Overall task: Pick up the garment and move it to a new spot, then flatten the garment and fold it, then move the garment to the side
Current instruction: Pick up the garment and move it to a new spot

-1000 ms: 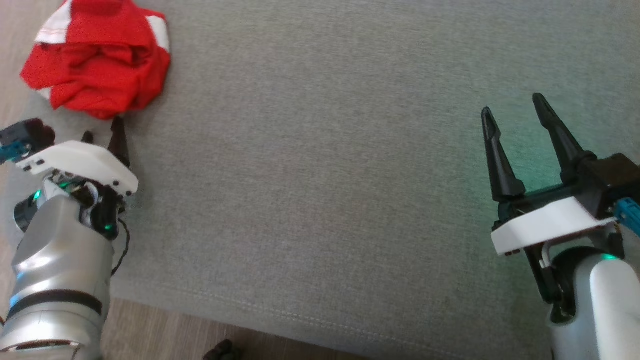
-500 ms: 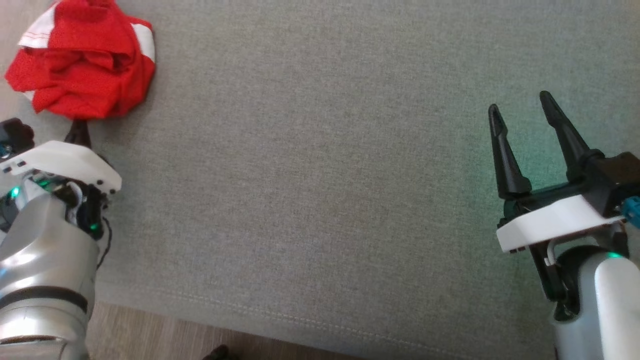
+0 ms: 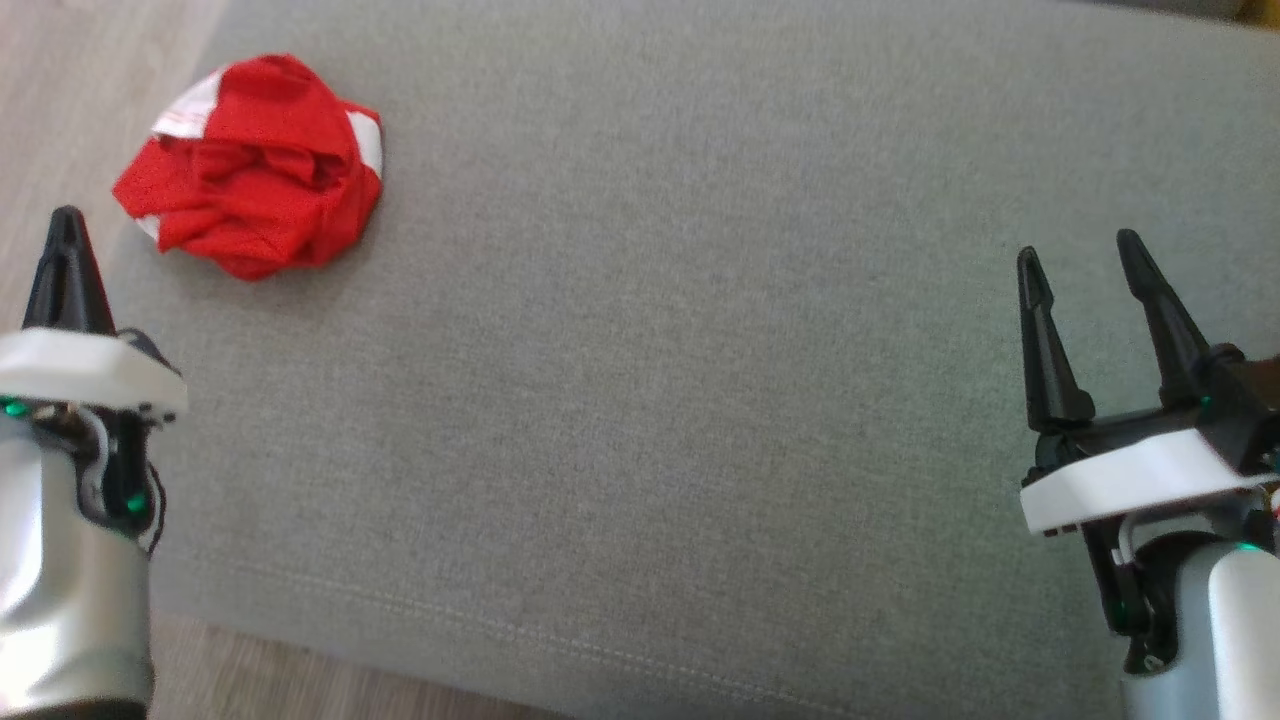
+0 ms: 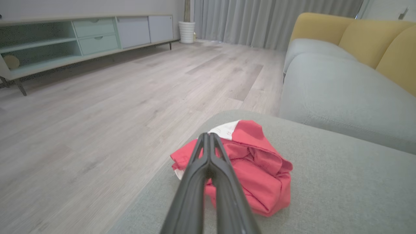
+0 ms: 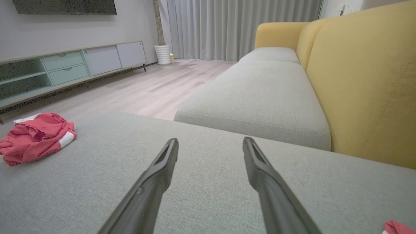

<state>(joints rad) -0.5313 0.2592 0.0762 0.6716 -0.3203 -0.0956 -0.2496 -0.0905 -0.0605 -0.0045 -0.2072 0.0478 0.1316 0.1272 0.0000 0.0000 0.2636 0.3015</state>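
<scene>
The garment (image 3: 255,165) is a crumpled red heap with white trim, lying at the far left corner of the grey cushion (image 3: 650,400). My left gripper (image 3: 65,215) is shut with nothing in it, off the cushion's left edge and apart from the heap. In the left wrist view its closed fingers (image 4: 208,156) point at the garment (image 4: 256,169) just beyond them. My right gripper (image 3: 1078,250) hovers open and empty over the cushion's right side. The right wrist view has the spread gripper (image 5: 210,140) over bare cushion and the garment (image 5: 35,136) far to the left.
Wooden floor (image 4: 97,113) runs along the cushion's left and near edges. A grey sofa seat (image 5: 260,94) with a yellow backrest (image 5: 367,81) lies beyond. A low cabinet (image 4: 81,39) and a white pot (image 4: 187,32) stand by the far wall. A small red scrap (image 5: 395,227) peeks in.
The head view has shifted. My left gripper, whose fingers were at the garment's near edge, now stands apart to its left. The right gripper stays open.
</scene>
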